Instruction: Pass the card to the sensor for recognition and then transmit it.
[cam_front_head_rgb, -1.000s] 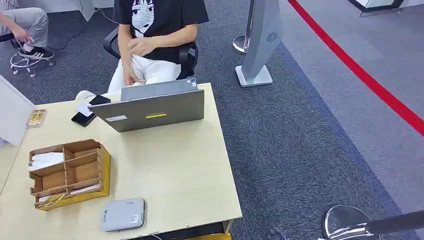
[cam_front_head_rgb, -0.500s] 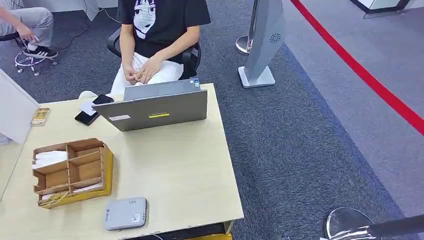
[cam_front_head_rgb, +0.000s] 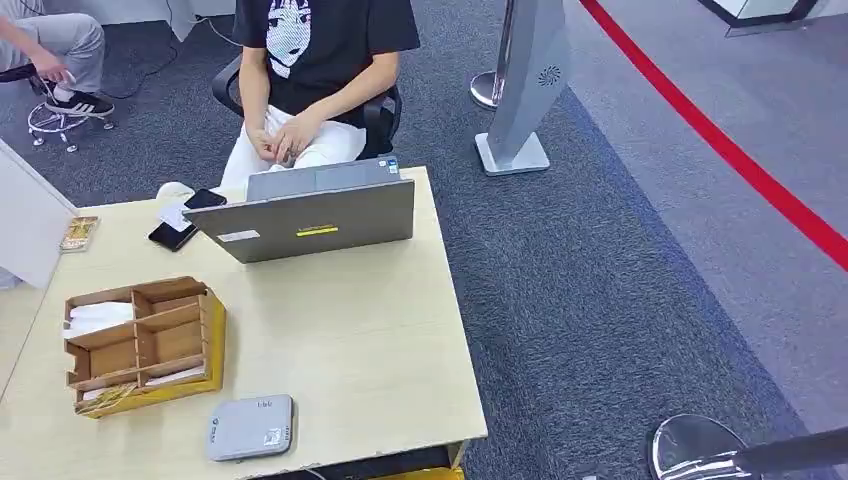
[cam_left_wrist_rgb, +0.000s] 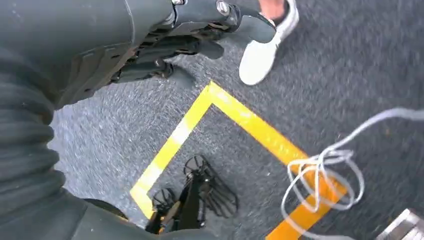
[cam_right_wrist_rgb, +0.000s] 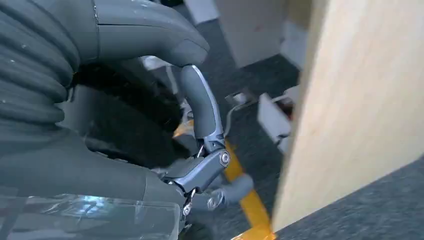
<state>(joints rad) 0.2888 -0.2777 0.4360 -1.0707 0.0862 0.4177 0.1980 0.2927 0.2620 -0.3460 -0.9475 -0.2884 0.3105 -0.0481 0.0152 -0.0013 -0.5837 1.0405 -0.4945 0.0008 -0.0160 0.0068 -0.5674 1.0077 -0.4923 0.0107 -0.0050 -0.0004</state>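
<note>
A grey flat sensor box (cam_front_head_rgb: 249, 428) lies near the front edge of the light wooden table (cam_front_head_rgb: 350, 330). To its left stands a wooden divided organizer (cam_front_head_rgb: 205, 340) with white cards (cam_front_head_rgb: 97, 316) in its compartments. My left hand (cam_left_wrist_rgb: 200, 35) hangs over the dark carpet with its fingers apart and nothing in it. My right hand (cam_right_wrist_rgb: 200, 150) hangs beside a light wooden panel (cam_right_wrist_rgb: 350, 100), its thumb stretched out, holding nothing.
A person (cam_front_head_rgb: 320, 60) sits behind an open grey laptop (cam_front_head_rgb: 315, 220) at the table's far side. Two phones (cam_front_head_rgb: 170, 236) lie left of the laptop. A silver stand (cam_front_head_rgb: 520, 90) and a stanchion base (cam_front_head_rgb: 690, 445) are on the carpet to the right. Yellow floor tape (cam_left_wrist_rgb: 240, 120) and a loose white cable (cam_left_wrist_rgb: 325, 170) lie below my left hand.
The head camera shifted slightly, so the whole scene slid a little. The seated person lowered one raised hand to the lap. Nothing on the table moved.
</note>
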